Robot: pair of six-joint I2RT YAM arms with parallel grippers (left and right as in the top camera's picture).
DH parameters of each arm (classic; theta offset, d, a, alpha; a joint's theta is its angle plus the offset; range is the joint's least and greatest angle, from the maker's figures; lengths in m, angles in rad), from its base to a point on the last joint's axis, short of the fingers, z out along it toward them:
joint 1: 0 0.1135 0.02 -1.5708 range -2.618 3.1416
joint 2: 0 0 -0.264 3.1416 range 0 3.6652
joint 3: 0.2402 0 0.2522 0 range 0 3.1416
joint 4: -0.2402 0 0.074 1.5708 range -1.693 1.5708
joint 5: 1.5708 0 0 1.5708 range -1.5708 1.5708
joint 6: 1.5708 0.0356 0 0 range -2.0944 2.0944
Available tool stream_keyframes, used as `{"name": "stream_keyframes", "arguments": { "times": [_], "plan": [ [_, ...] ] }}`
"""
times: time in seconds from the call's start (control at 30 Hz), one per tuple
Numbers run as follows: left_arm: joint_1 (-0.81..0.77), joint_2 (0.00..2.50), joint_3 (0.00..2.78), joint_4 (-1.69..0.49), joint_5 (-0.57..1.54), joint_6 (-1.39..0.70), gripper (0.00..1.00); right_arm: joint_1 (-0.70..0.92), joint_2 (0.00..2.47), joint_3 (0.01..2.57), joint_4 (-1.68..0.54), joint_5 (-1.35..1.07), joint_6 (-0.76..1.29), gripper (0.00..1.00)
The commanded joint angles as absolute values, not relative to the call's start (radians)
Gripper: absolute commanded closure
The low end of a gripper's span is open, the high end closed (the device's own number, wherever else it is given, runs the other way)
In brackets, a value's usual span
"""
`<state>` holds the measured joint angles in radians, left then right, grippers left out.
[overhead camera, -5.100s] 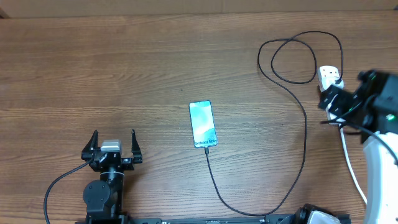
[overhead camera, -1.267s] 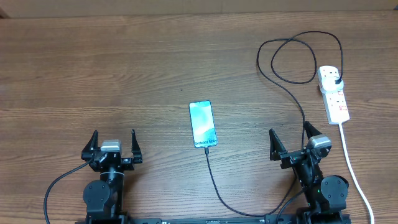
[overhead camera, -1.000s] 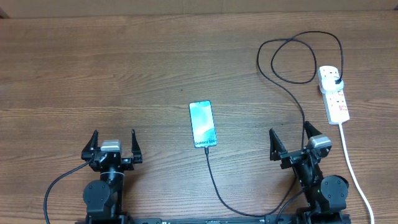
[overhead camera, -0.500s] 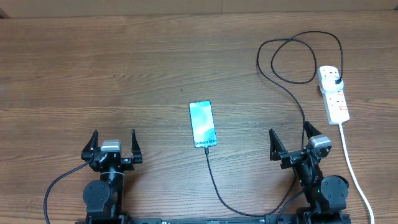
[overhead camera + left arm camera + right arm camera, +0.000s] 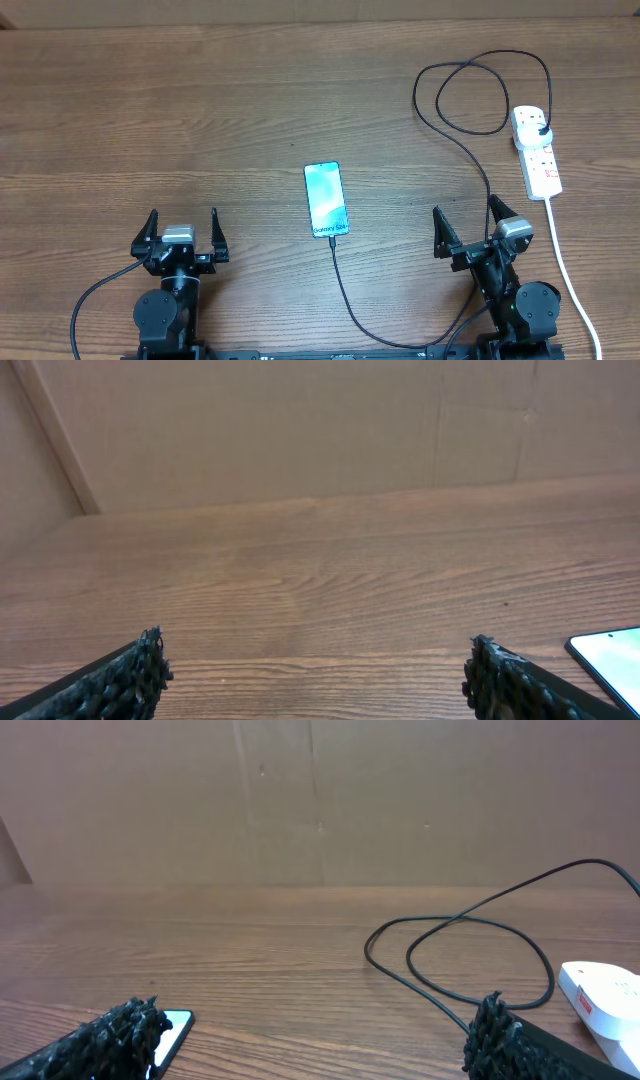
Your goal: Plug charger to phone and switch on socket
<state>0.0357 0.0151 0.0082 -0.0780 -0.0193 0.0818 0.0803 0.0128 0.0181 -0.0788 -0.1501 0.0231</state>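
My right arm is no longer stretched out over the socket [image 5: 537, 152]. It is now folded back at the near edge of the table [image 5: 200, 100]. My right gripper [image 5: 465, 207] is empty, level with the phone [image 5: 326, 199] at its 3 o'clock, with the jaws spread wide and pointing to 12 o'clock. The socket, partly hidden under that gripper before, now lies in full view at 2 o'clock from it, well apart.
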Motion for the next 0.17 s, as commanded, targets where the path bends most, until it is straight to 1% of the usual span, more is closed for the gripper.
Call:
{"name": "stream_keyframes", "arguments": {
  "times": [0.0, 0.13],
  "plan": [
    [0.046, 0.004, 0.004, -0.076, -0.014, 0.098, 0.0, 0.086, 0.002, 0.008, -0.073, -0.146, 0.029, 0.0],
    [0.046, 0.004, 0.004, -0.076, -0.014, 0.098, 0.0, 0.086, 0.002, 0.008, -0.073, -0.146, 0.029, 0.0]
  ]
}}
